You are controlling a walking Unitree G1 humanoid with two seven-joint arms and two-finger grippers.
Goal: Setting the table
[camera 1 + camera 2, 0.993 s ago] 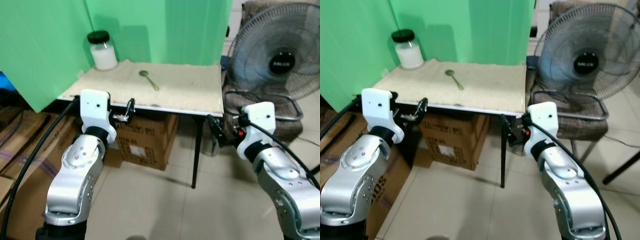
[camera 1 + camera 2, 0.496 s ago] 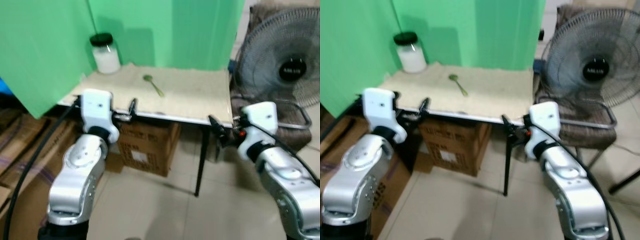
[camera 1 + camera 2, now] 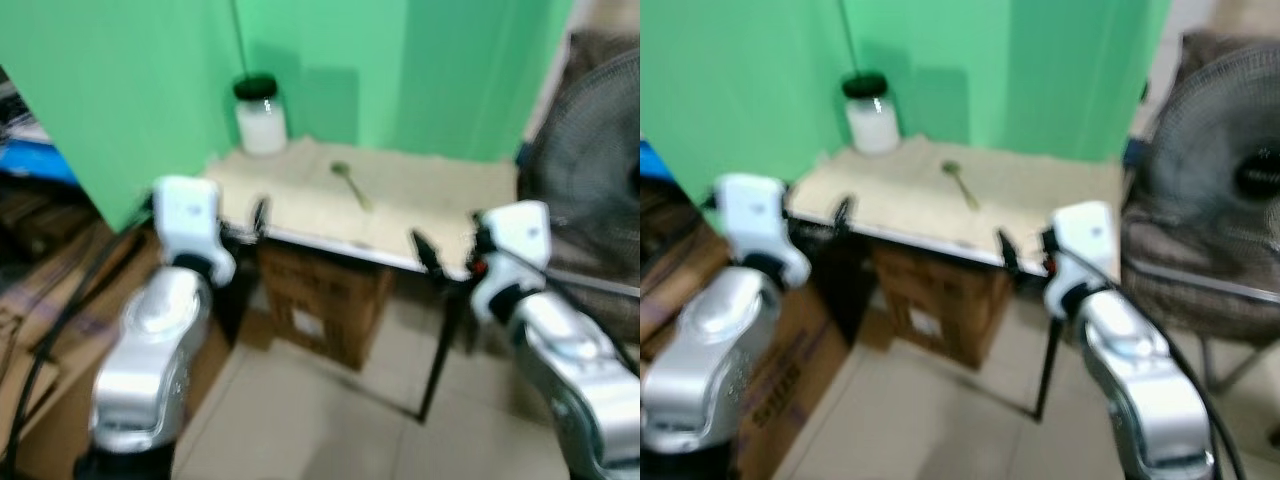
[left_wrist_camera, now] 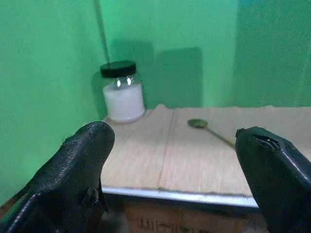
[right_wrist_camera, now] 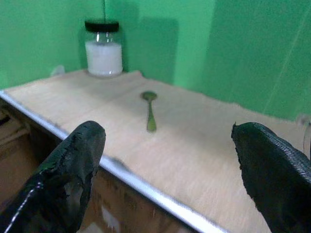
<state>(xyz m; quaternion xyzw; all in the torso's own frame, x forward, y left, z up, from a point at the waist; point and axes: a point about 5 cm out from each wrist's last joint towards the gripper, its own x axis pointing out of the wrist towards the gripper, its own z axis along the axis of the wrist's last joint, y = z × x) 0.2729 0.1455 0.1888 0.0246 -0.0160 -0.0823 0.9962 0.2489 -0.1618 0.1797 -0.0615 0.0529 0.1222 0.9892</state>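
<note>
- The spoon [image 5: 149, 110] lies flat near the middle of the table [image 3: 890, 205], bowl toward the green backdrop [image 3: 330, 50], handle running toward my side.
- My left gripper [image 4: 175, 179] and right gripper [image 5: 170, 179] hover at the near edge, fingers spread wide, empty.
- A jar [image 4: 122, 92] stands in the far left corner.
</note>
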